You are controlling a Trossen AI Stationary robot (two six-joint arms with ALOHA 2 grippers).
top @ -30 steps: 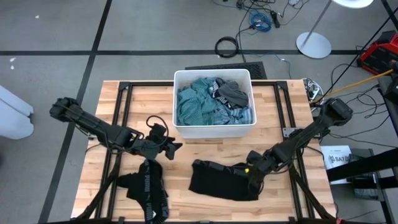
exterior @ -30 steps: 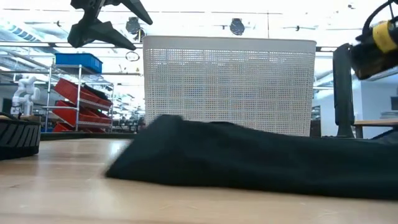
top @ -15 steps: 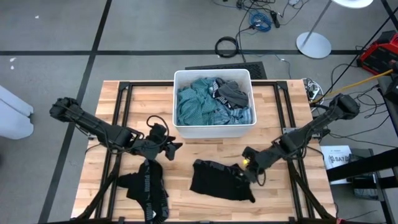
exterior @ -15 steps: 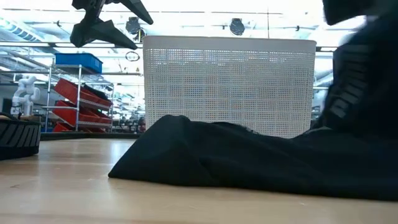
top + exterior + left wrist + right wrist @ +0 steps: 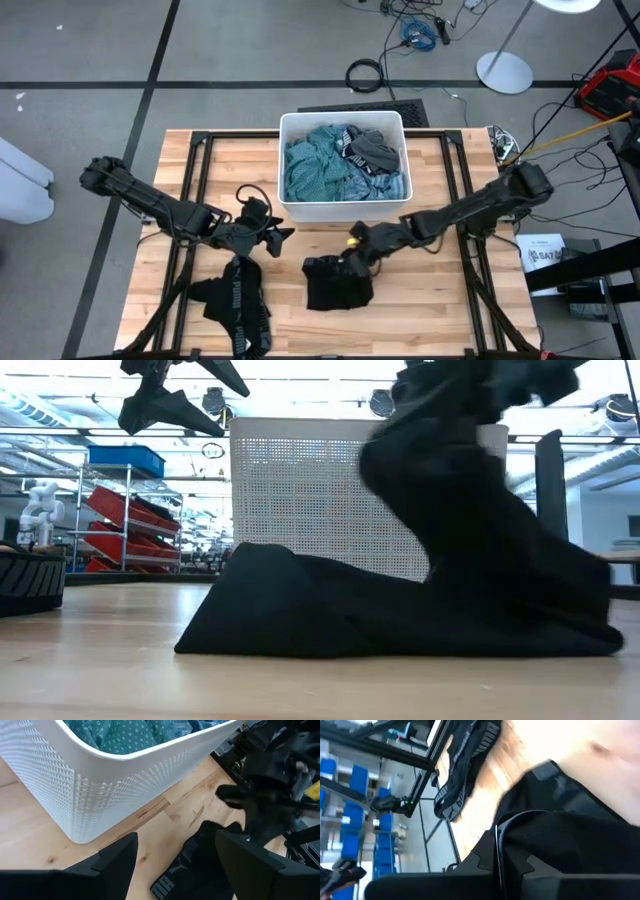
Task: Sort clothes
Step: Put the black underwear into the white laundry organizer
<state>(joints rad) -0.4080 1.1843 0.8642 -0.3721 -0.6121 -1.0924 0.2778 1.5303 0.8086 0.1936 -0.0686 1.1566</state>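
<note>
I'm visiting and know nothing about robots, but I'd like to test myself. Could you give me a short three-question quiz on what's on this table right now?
1. True or false: the white bin is empty.
2. Which gripper holds the black garment? A) left gripper B) right gripper
3. Fill in: the black garment with white lettering lies at the table's near edge, on the ___ arm's side.

Key: 1. False; teal-green clothes fill it. 2. B; it is shut on the cloth, lifting one end while the rest lies on the table. 3. Left.
</note>
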